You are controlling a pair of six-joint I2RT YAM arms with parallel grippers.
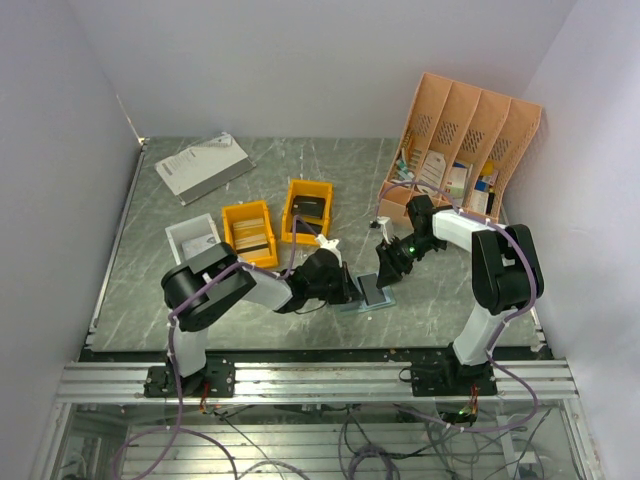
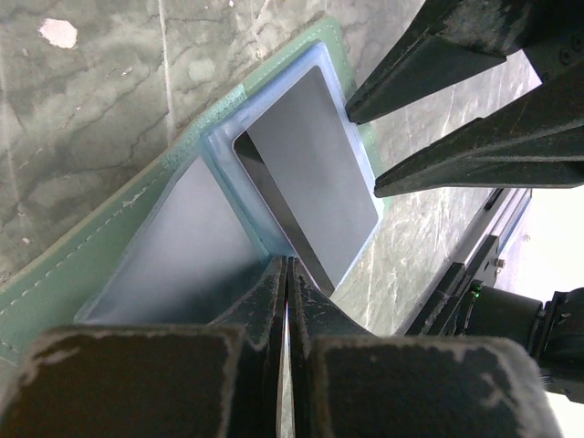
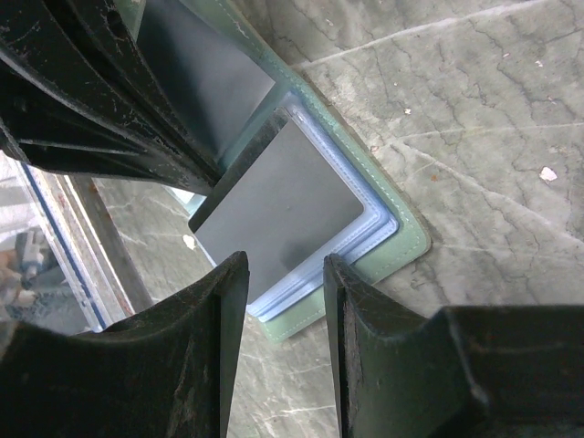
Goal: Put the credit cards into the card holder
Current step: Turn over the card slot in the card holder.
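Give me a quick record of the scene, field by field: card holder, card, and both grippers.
Card holder: flat grey-green folding wallet, lying open
Card: grey rectangular card, on the light blue pocket, one corner past the wallet's edge
Left gripper: shut, tips at the wallet's fold
Right gripper: open, beside the card, not gripping it

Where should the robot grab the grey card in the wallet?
Likely the free end of the grey card overhanging the card holder's edge, coming from that open side with a finger above and below: it is thin and flat, and its other end seems tucked in the pocket.
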